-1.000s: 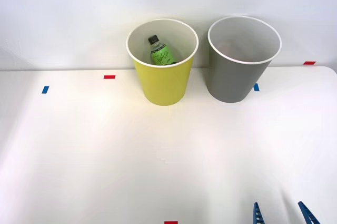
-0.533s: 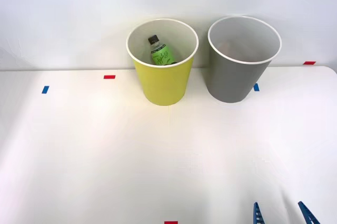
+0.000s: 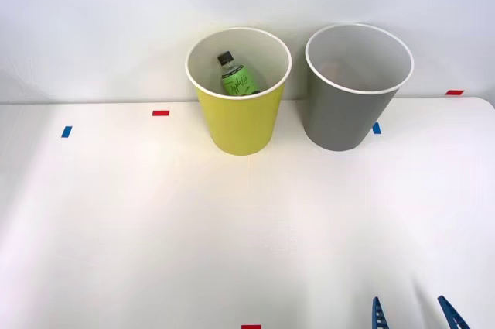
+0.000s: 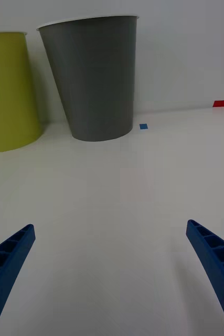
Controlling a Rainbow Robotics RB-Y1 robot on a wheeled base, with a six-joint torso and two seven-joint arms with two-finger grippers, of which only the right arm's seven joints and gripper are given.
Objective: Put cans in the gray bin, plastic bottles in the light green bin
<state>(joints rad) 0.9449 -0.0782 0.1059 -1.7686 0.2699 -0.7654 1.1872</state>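
In the front view, my light green bin stands upright just left of centre in the upper half, white-rimmed and tapered. Inside it the plastic bottle leans against the wall, black cap up, green label facing out. Just to its right, close but apart, stands the gray bin, also upright; I see only a faint reddish patch inside its pale wall.
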